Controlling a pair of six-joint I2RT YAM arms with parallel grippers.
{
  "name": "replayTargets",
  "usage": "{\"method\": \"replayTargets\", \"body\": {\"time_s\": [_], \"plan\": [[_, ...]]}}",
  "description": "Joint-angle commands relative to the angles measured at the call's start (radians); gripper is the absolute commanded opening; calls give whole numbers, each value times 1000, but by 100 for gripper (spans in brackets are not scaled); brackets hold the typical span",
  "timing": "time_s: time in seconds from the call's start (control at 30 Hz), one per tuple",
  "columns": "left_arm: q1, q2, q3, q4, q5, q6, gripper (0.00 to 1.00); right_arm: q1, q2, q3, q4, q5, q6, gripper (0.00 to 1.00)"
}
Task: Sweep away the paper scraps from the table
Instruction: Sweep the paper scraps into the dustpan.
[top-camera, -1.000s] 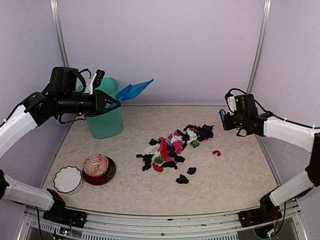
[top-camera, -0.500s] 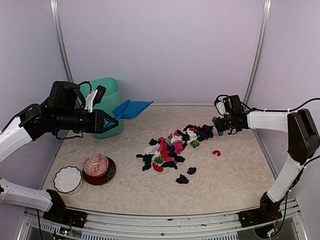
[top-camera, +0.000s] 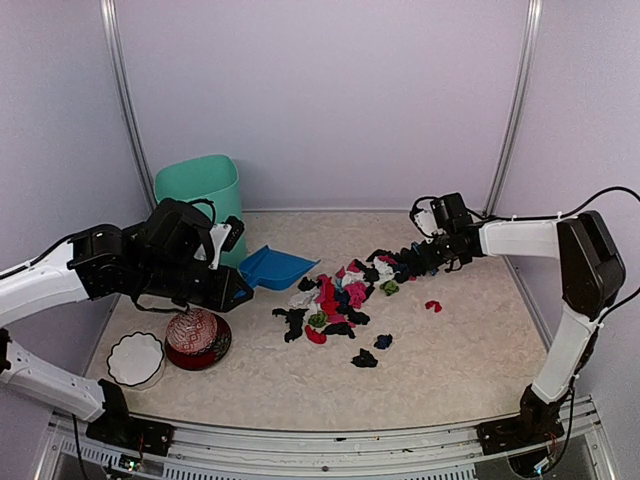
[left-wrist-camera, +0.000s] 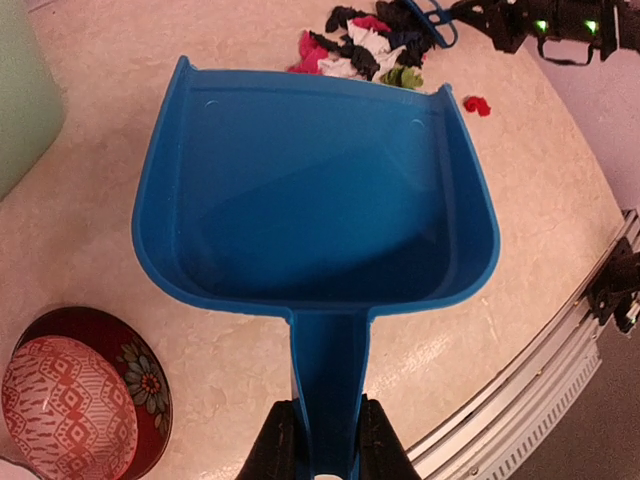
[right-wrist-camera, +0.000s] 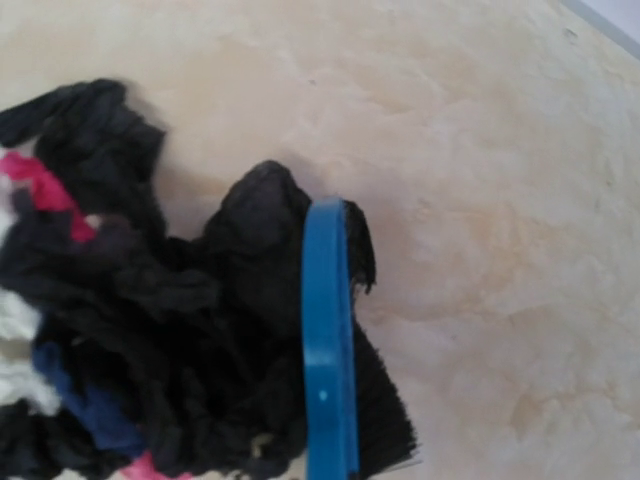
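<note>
Top view: the paper scraps (top-camera: 350, 295) sit in 1 loose pile mid-table, running from center toward the far right. 1 red bit (top-camera: 433, 305) and 2 black bits lie apart on the pile's near side. The table (top-camera: 450, 350) is bare on the near half and far-right corner, so there is room there. The left side is crowded: green bin (top-camera: 200, 185) at the far-left corner, red patterned bowl (top-camera: 195, 335) and white bowl (top-camera: 135, 358) at near left. Walls close 3 sides and the front rail (top-camera: 330, 440) closes the near edge.

The left arm is folded low across the left side. The left gripper (top-camera: 232, 290) points right, with the dustpan (top-camera: 275, 268) mouth just left of the pile. The right arm reaches in from the right, forearm nearly level, and the right gripper (top-camera: 425, 255) is at the pile's far-right end.

Left wrist: the fingers (left-wrist-camera: 275, 445) are clamped on either side of the dustpan handle. The pan is tilted mouth-down toward the scraps, and its lip is near the closest bits. The red bowl is at lower left, the rail at lower right.

Right wrist: the jaws are closed on the brush (right-wrist-camera: 328, 340), though the fingers themselves are out of frame. The bristles press into the black scraps. There is open table to the right.
</note>
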Motion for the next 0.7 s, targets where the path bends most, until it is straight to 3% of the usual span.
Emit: {"method": "replayTargets", "body": {"time_s": [0.0, 0.3, 0.67], "plan": [[-86, 28, -42, -63, -85, -71, 0, 46, 25, 6, -55, -31, -32, 0], [-265, 60, -158, -79, -158, -213, 0, 109, 24, 7, -71, -83, -63, 0], [-326, 181, -241, -38, -159, -311, 0, 195, 34, 18, -93, -110, -75, 0]]}}
